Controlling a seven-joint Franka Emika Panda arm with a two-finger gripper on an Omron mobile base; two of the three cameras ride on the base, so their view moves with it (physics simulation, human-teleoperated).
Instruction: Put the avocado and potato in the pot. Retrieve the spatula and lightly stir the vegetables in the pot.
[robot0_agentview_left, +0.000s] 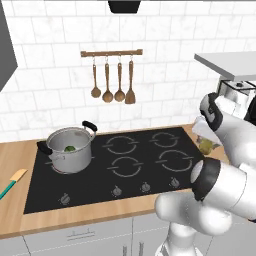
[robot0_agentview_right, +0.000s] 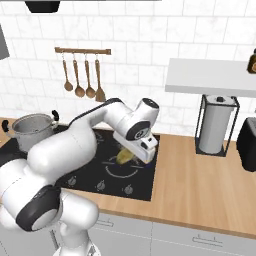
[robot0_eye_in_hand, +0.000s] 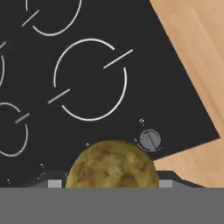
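Potato (robot0_eye_in_hand: 113, 165) – mottled yellow-brown

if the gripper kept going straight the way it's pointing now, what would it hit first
The gripper is shut on the potato and points down at the black cooktop. Going straight on, the potato would likely meet the glass first, near the front-right burner ring and a knob; the gap is hard to judge.

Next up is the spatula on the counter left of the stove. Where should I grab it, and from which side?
Grip the teal handle of the spatula, coming straight down from above with the jaws across its narrow width. It lies flat on the counter, so only its long sides can be pinched.
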